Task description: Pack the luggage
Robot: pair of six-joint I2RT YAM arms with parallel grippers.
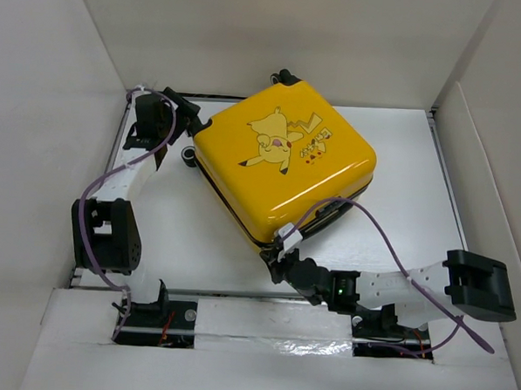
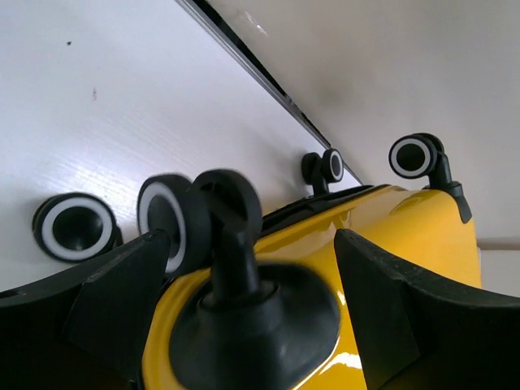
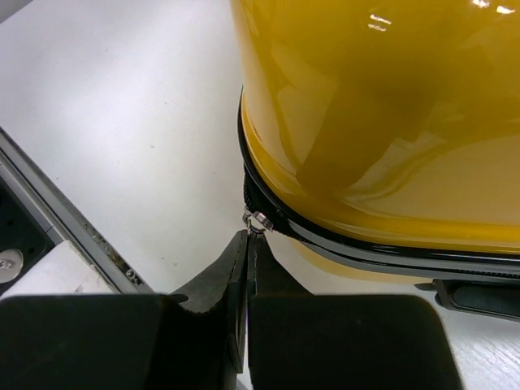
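Top external: mounted high behind the arm bases, aimed steeply down. It takes in the whole white table (image 1: 408,220), both arms and the entire glossy yellow hard-shell suitcase with cartoon print (image 1: 284,157).

Left wrist: close at the suitcase's wheel end, looking along the shell between the spread fingers of the left gripper (image 2: 252,276). Black-and-white caster wheels (image 2: 166,219) fill the foreground.

Right wrist: close, looking down past the pressed-together tips of the right gripper (image 3: 246,244) at a shell corner and its black zipper seam (image 3: 325,236).

All three views share the yellow shell and the table.
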